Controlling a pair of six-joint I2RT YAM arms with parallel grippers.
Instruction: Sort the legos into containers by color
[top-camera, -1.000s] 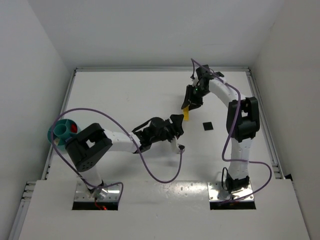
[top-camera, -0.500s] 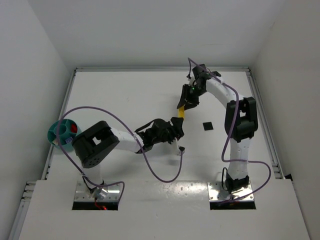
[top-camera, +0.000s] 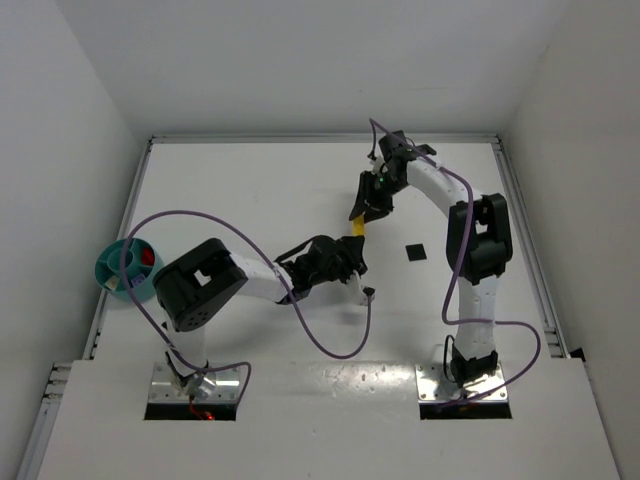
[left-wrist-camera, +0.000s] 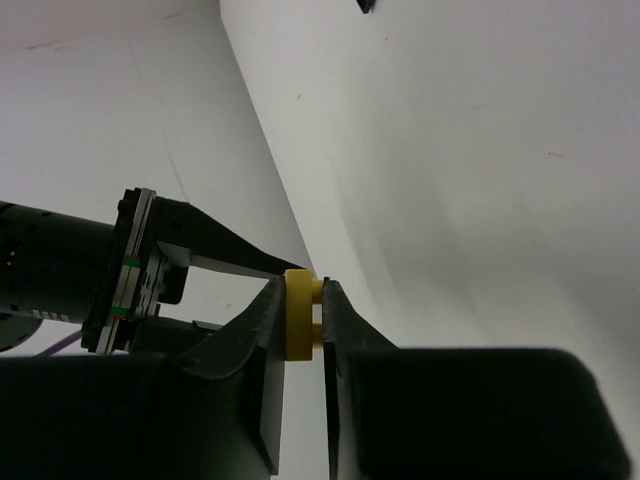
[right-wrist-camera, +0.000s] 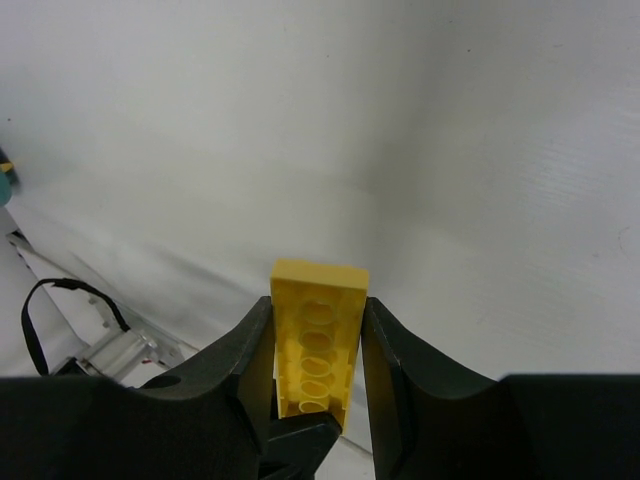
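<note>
Bowl: we see the bowl at the left edge of the table, toward the near corner. A red brick lies in its right-hand compartment.
Left gripper: we find the left gripper over the middle of the table, reaching toward the right. Its jaws are drawn in and clamped on the near end of the yellow brick, one finger on each side.
Yellow brick: we see it over mid-table between the two grippers, gripped from both ends. We cannot tell how high it is above the table.
Right gripper: the right gripper comes in from the far side. Its jaws press both long sides of the same yellow brick, whose underside faces the wrist camera.
Black square: we note a black square lying flat on the table to the right of the brick, apart from both grippers.
</note>
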